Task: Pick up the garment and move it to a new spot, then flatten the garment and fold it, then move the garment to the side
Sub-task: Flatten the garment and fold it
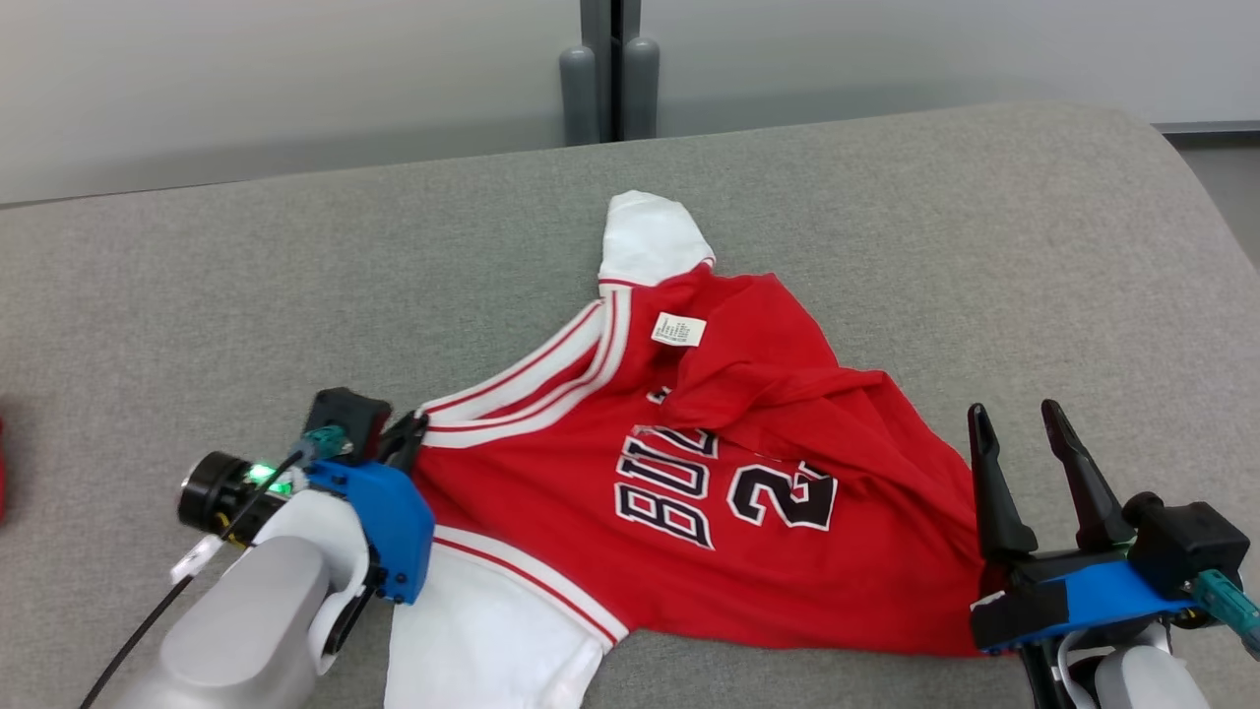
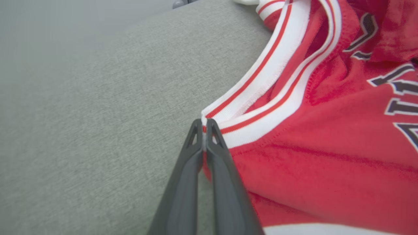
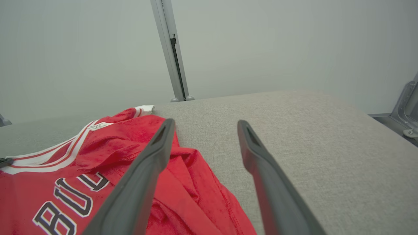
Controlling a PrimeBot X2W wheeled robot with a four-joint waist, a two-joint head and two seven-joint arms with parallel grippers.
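My left tool (image 2: 204, 125) pinches the red-and-white cloth jersey (image 1: 787, 551) at its striped trim (image 2: 272, 70) | my right tool (image 1: 1019, 416) spread, empty | jersey rumpled: flatten, fold, side-move ahead

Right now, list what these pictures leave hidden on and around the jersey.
- Jersey lettering: head view, its own fold covers part.
- Label print: head view, too small.
- Lower white part: head view, cut by bottom edge.
- Red object: head view, cut by left edge.
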